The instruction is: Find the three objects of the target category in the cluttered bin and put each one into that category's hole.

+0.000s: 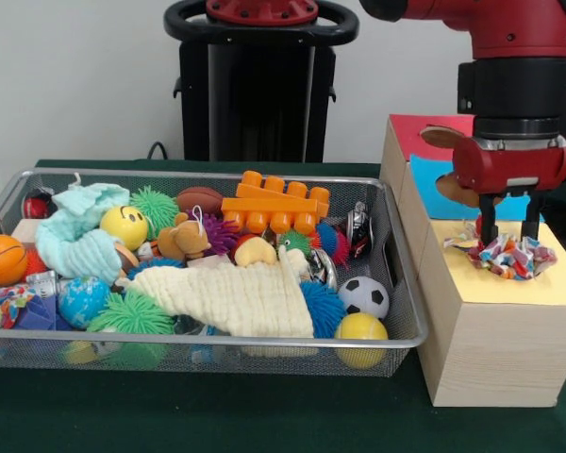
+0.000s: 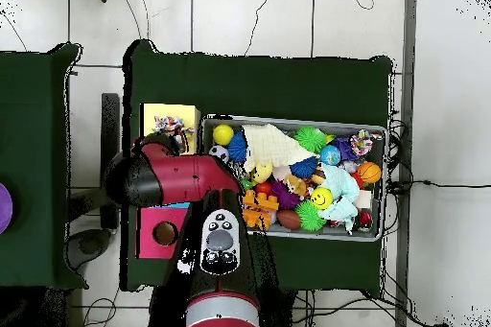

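The wire-mesh bin [image 1: 396,342] is full of toys; it also shows in the overhead view [image 2: 376,131]. My gripper [image 1: 509,238] hangs open over the yellow-topped box [image 1: 547,283], its fingers [image 1: 488,225] straddling a polka-dot cloth [image 1: 511,257]. The cloth lies bunched on the yellow top and hides the hole. In the overhead view this cloth [image 2: 171,129] sits on the yellow box [image 2: 163,112], with the gripper hidden under the arm. A second polka-dot cloth [image 1: 0,307] lies in the bin's front left corner, and it shows in the overhead view [image 2: 362,141]. No third one shows.
The blue-topped box [image 1: 429,184] and the red-topped box [image 1: 424,132] stand behind the yellow one. In the bin are a cream muslin cloth [image 1: 241,297], a mint-green cloth [image 1: 80,236], an orange brick block [image 1: 274,206], balls and spiky toys.
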{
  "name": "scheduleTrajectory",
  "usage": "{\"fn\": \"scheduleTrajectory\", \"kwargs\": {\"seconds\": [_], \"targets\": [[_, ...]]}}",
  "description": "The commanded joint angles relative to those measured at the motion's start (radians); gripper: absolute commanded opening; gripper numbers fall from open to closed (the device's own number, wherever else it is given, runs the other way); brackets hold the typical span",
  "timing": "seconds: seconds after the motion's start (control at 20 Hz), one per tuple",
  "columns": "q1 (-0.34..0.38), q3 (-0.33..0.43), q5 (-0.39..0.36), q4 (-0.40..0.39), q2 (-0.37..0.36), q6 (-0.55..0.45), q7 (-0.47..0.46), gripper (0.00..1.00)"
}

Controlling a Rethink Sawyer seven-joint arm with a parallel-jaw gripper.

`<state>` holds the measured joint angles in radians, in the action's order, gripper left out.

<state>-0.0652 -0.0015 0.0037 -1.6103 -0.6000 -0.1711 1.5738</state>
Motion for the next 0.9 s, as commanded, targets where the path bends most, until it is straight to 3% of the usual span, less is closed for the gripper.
{"fn": "scheduleTrajectory", "kwargs": {"seconds": [0.05, 0.4, 0.9], "targets": [[0.003, 0.030, -0.060, -0.054, -0.024, -0.119, 0.062, 1.00], [-0.023, 0.003, -0.079, -0.032, 0.014, -0.138, 0.077, 1.00], [-0.002, 0.032, -0.062, -0.034, -0.004, -0.179, 0.064, 1.00]]}}
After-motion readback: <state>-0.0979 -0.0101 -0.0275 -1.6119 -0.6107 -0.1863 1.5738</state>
